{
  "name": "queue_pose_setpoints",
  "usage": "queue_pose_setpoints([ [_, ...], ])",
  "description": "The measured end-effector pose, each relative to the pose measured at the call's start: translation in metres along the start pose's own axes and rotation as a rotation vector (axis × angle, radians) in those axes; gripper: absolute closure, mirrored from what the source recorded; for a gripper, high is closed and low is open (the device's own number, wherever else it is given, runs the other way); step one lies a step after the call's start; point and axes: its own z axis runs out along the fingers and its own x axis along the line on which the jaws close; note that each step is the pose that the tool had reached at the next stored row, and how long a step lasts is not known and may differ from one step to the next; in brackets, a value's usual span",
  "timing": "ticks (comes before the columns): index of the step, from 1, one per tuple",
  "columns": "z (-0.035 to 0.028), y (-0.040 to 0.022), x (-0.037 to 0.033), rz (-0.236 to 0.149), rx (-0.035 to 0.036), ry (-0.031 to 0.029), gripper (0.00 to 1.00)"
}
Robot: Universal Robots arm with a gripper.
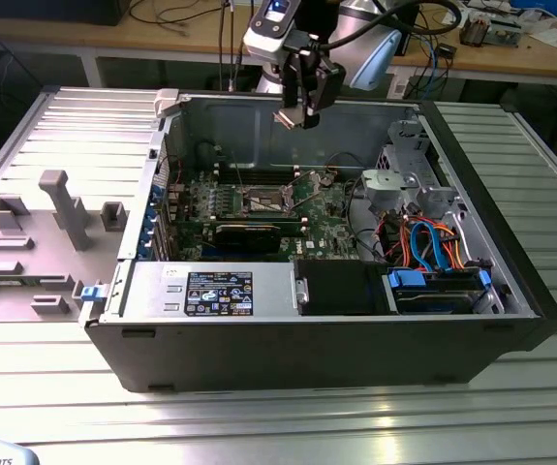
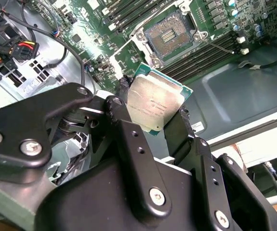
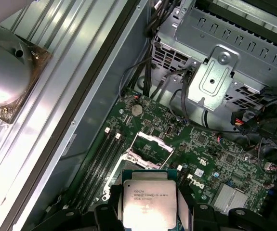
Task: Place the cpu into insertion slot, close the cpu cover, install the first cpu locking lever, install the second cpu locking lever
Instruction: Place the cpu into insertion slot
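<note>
My gripper [image 1: 302, 114] hangs above the open computer case, over its back wall, shut on the cpu [image 1: 289, 118]. Both wrist views show the cpu [image 2: 155, 102] [image 3: 148, 202] as a flat silver-topped square clamped edge to edge between the black fingers [image 2: 125, 91]. Well below it, the insertion slot [image 2: 169, 34] [image 1: 263, 201] lies bare on the green motherboard [image 1: 331, 208], dark centre showing. The cpu cover [image 3: 155, 140] is a thin metal frame standing raised at the socket's edge. Memory slots [image 2: 210, 53] run beside the socket.
A black graphics card [image 1: 249, 232] lies just in front of the socket. A metal drive cage [image 1: 409, 179] and orange and blue cables [image 1: 433, 242] fill the case at the exterior view's right. A grey fixture tray [image 1: 36, 242] sits outside the case at the exterior view's left.
</note>
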Motion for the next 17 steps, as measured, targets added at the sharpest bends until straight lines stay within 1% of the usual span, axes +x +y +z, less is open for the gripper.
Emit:
queue_pose_setpoints([
  [1,0.0001,0.0000,0.0000,0.026,-0.0005,-0.0021,0.46],
  [3,0.0002,0.0000,0.0000,0.051,-0.0010,-0.0043,0.46],
  [4,0.0004,0.0000,0.0000,0.086,-0.0017,-0.0073,0.46],
  [5,0.0005,-0.0005,0.0002,0.110,-0.0020,-0.0094,0.46],
  [8,0.0005,-0.0019,0.0010,0.125,-0.0023,-0.0109,0.46],
  [9,0.0009,-0.0019,0.0010,0.145,-0.0030,-0.0122,0.46],
  [10,0.0010,-0.0020,0.0009,0.173,-0.0034,-0.0147,0.46],
  [12,0.0012,-0.0020,0.0009,0.200,-0.0037,-0.0172,0.46],
  [13,0.0014,-0.0020,0.0009,0.232,-0.0043,-0.0199,0.46],
  [14,0.0019,-0.0021,0.0009,0.255,-0.0047,-0.0217,0.46],
  [17,0.0022,-0.0021,0.0009,0.279,-0.0050,-0.0239,0.46],
])
